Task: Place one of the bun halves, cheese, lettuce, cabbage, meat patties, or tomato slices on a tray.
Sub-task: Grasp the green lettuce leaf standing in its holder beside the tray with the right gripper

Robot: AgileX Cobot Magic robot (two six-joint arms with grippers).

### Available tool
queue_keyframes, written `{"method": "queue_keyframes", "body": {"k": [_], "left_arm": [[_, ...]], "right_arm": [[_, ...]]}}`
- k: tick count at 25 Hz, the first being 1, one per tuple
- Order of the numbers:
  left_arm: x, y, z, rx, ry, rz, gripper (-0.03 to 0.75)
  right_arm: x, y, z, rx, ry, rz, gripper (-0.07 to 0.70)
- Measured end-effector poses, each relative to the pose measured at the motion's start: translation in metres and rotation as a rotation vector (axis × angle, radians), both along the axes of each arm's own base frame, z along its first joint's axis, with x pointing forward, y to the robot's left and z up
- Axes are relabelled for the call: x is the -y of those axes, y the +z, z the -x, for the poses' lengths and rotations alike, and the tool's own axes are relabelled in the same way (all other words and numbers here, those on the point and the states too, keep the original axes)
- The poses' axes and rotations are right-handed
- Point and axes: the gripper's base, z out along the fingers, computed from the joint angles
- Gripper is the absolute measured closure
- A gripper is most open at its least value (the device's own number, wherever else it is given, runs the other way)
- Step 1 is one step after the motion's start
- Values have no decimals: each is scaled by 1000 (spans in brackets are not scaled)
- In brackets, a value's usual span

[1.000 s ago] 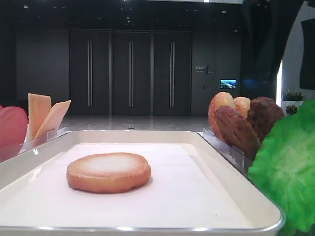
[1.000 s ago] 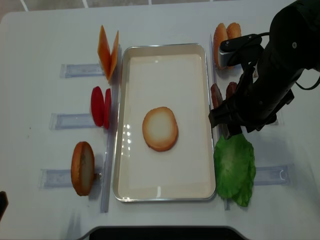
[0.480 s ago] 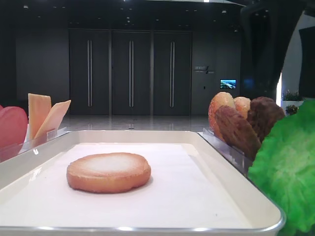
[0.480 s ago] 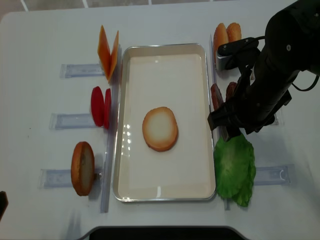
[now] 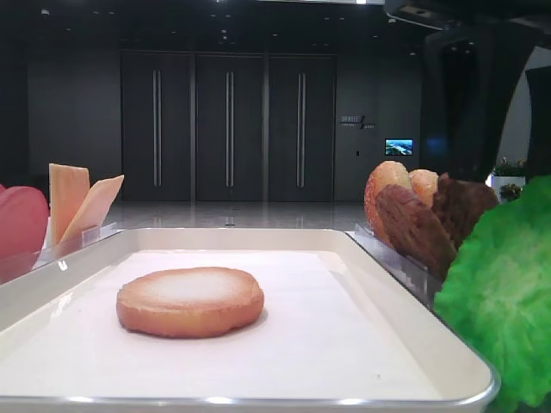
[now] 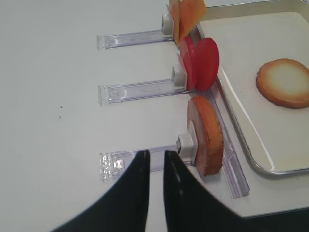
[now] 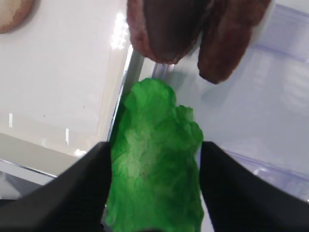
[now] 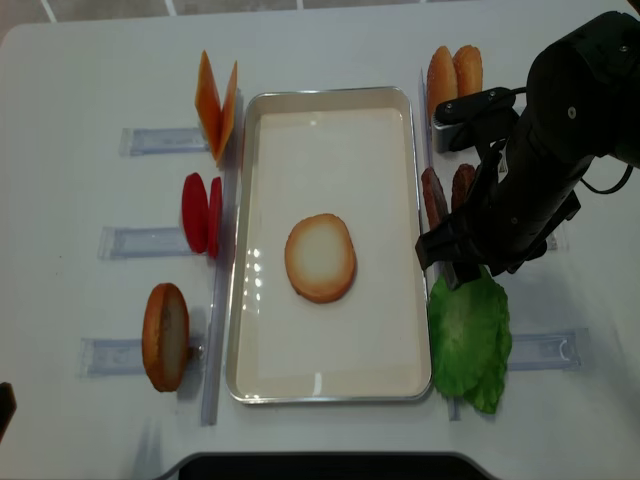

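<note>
One bun half point(image 8: 320, 257) on tray point(image 8: 330, 378) | right claw point(image 7: 152, 159) wide, straddling lettuce point(image 7: 155, 164) | left claw point(image 6: 153, 162) closed, empty

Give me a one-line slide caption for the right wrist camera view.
Open right gripper straddling the green lettuce beside the tray, two meat patties just beyond.

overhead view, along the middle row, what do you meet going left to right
tomato slices → tray rim → bun half on the tray → meat patties → right gripper, open above the lettuce
</note>
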Motion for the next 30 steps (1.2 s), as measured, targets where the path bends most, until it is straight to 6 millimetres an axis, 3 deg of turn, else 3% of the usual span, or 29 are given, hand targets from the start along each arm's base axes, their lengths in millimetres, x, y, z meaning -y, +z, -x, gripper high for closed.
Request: {"method": "queue_keyframes", "body": {"k": [7, 17, 26, 30], "left_arm": [[0, 0, 0, 0, 0, 0, 640], [0, 0, 0, 0, 0, 0, 640], [0, 0, 0, 0, 0, 0, 640], [0, 0, 0, 0, 0, 0, 640]], "right_arm": [[0, 0, 0, 0, 0, 0, 343], [1, -5, 2, -4, -2, 2, 399], [1, -5, 2, -3, -3, -2, 587], [1, -5, 2, -3, -3, -3, 597]]}}
